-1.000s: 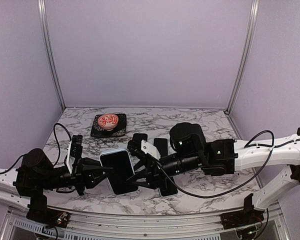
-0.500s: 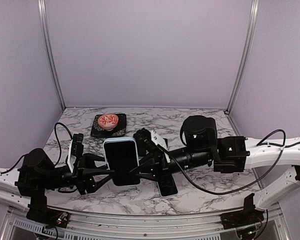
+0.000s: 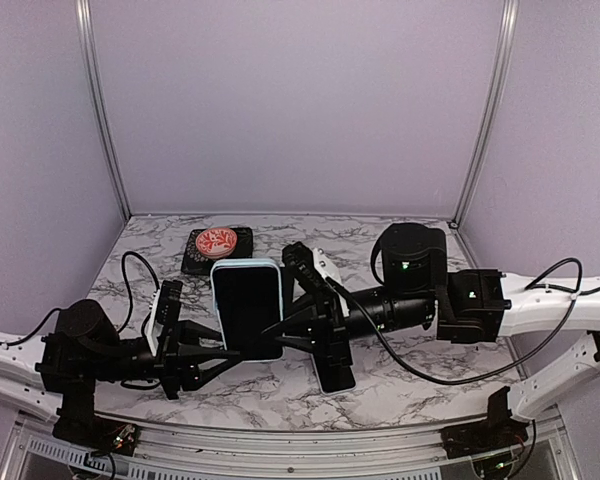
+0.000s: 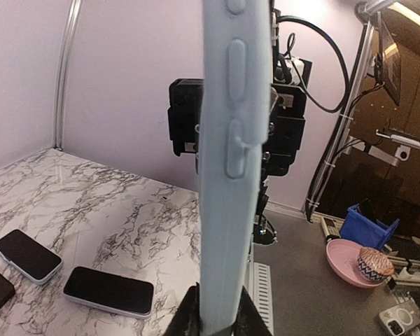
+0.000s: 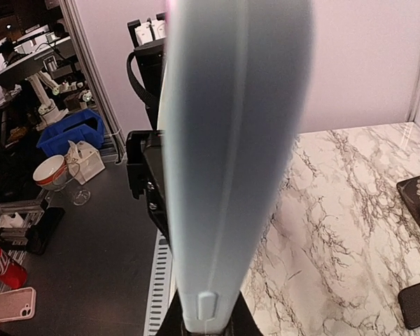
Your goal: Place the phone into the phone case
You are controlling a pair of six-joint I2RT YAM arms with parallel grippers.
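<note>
Pale-blue case (image 3: pixel 248 268) with the phone (image 3: pixel 248 312) in it, held off the table between both grippers.

Left gripper (image 4: pixel 217 318) stands narrow, its jaws pinched across the thickness of the case at the long edge that carries the buttons. Right gripper (image 5: pixel 203 323) is closed tight on the opposite long edge. The phone lies between the two sets of jaws, screen held upright, clear of the marble table (image 3: pixel 360 235). From above, the case appears to frame the screen on all sides, but whether every corner is seated cannot be told. Risks noted: both holds are thin edge pinches, so if either side lets go the case could pivot out of the other jaws and drop onto the spare phone (image 3: pixel 335 377) lying below the right jaws. Opposed pulling could flex the case and pop a corner loose.
</note>
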